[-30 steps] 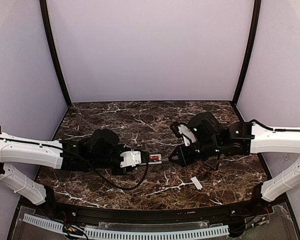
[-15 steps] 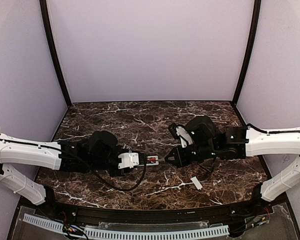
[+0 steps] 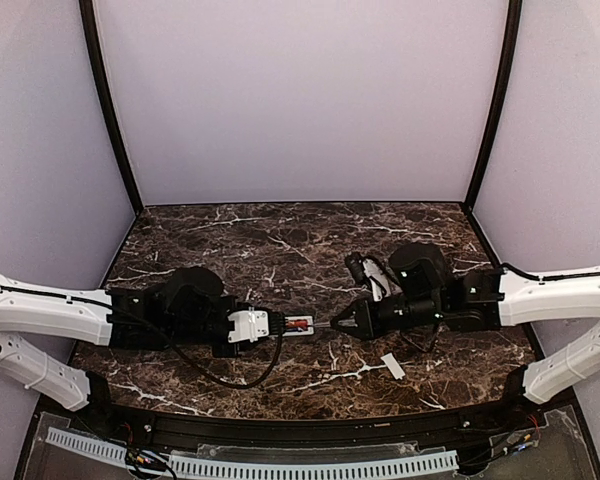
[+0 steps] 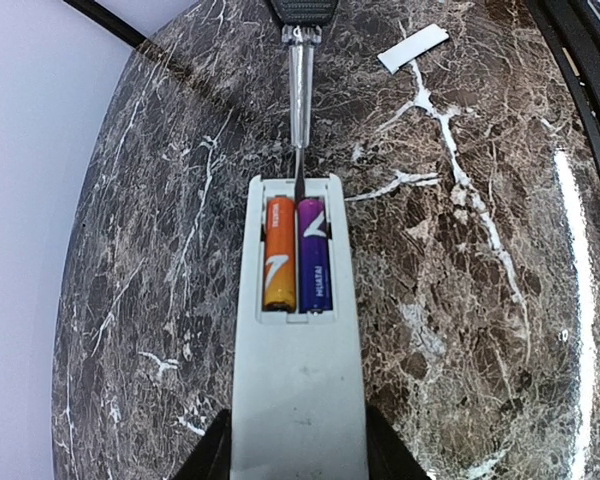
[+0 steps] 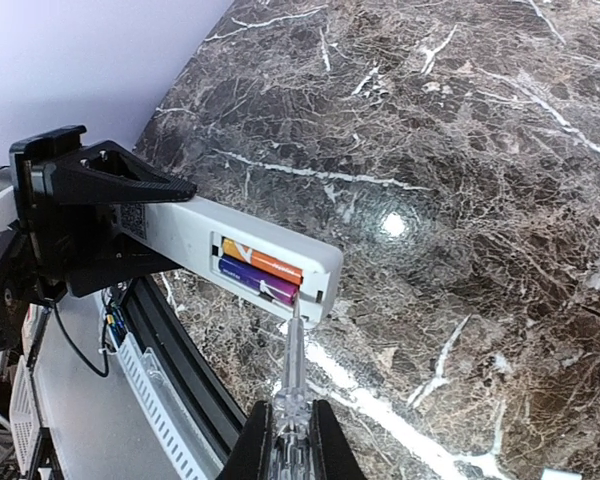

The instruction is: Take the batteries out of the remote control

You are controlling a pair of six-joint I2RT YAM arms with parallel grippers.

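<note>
Left end effector [image 4: 298, 455] clamps the remote control [image 4: 298, 350] over the counter [image 4: 460, 300], recess up. Both batteries [image 4: 280, 255] sit at its far end. Right end effector [image 5: 290, 440] grips a thin tool [image 5: 293, 350], tip at the recess edge. Cover [image 4: 413, 48] lies apart, with bare counter around it.

Robot lab test booth, plain lilac walls [image 3: 300, 100], black corner posts [image 3: 113, 110], marble-patterned table [image 3: 280, 235], slotted cable duct [image 3: 280, 467]

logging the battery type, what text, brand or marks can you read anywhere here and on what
Nothing is legible.
orange battery: white mark and small print, too blurred to read.
purple battery: white print along its length, too blurred to read.
remote, cover, screwdriver: no text shows.
</note>
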